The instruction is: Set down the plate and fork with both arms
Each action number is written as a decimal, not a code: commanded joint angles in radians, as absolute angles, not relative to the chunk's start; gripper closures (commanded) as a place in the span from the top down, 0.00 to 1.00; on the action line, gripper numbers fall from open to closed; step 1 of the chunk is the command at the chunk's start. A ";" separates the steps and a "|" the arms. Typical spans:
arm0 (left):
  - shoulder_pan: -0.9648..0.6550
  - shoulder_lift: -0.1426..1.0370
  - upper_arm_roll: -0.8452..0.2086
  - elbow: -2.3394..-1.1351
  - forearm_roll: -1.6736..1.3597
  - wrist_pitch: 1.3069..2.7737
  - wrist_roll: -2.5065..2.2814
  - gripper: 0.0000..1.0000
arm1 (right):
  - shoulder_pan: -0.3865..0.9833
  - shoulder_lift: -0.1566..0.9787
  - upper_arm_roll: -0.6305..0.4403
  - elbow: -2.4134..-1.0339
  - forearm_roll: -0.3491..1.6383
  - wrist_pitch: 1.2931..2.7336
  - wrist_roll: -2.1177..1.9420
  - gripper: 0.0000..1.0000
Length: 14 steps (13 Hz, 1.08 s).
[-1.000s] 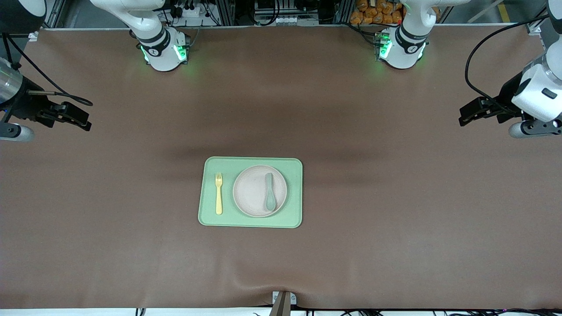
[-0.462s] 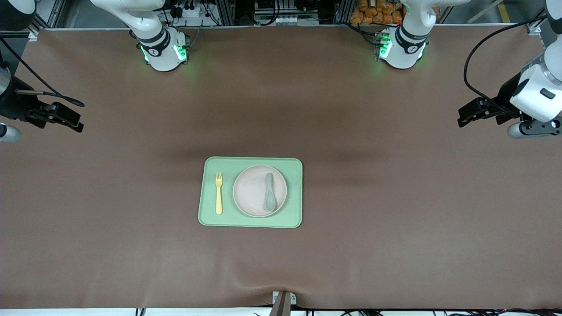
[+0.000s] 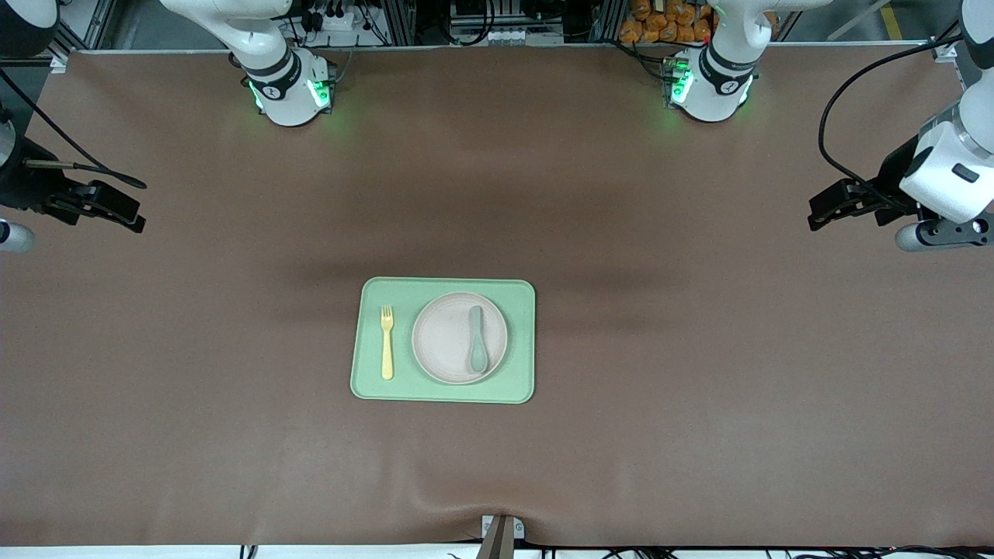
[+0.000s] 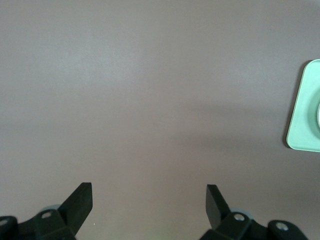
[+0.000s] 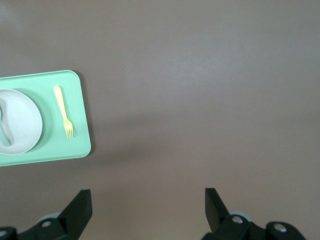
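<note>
The off-white plate [image 3: 446,341] sits on the light-green tray [image 3: 520,341] in the middle of the table, with a grey-green spoon [image 3: 476,339] lying on it. The pale-yellow fork [image 3: 387,342] lies on the tray beside the plate, toward the right arm's end. The right wrist view also shows the fork [image 5: 64,110], the plate [image 5: 20,122] and the tray [image 5: 80,135]. My left gripper [image 3: 815,213] is open and empty over the table's left-arm end. My right gripper [image 3: 133,219] is open and empty over the right-arm end. The left wrist view shows a corner of the tray [image 4: 305,115].
The brown table cover [image 3: 699,373] lies bare around the tray. The two arm bases [image 3: 289,92] stand along the edge farthest from the front camera. A small bracket [image 3: 501,532] sits at the edge nearest the front camera.
My right gripper has drawn back toward the right arm's end of the table. My left gripper has barely moved. Tray, plate, fork and spoon have not moved.
</note>
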State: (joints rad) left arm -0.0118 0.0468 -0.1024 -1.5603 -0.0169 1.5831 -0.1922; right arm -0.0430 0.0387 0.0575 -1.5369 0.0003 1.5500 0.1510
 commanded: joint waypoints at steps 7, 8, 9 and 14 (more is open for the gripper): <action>-0.011 0.041 -0.106 -1.571 -0.014 1.594 -0.179 1.00 | -0.074 0.060 0.080 -1.508 0.008 1.529 0.140 1.00; -0.009 0.040 -0.106 -1.571 -0.014 1.592 -0.179 1.00 | -0.075 0.061 0.080 -1.508 0.020 1.529 0.140 1.00; -0.011 0.040 -0.106 -1.571 -0.014 1.589 -0.179 1.00 | -0.086 0.061 0.080 -1.508 0.031 1.529 0.140 1.00; -0.009 0.031 -0.106 -1.566 0.000 1.565 -0.178 1.00 | -0.094 0.061 0.078 -1.508 0.040 1.528 0.140 1.00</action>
State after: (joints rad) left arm -0.0124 0.0466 -0.1026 -1.5634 -0.0169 1.5812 -0.1922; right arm -0.0670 0.0480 0.0575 -1.5368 0.0213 1.5472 0.1489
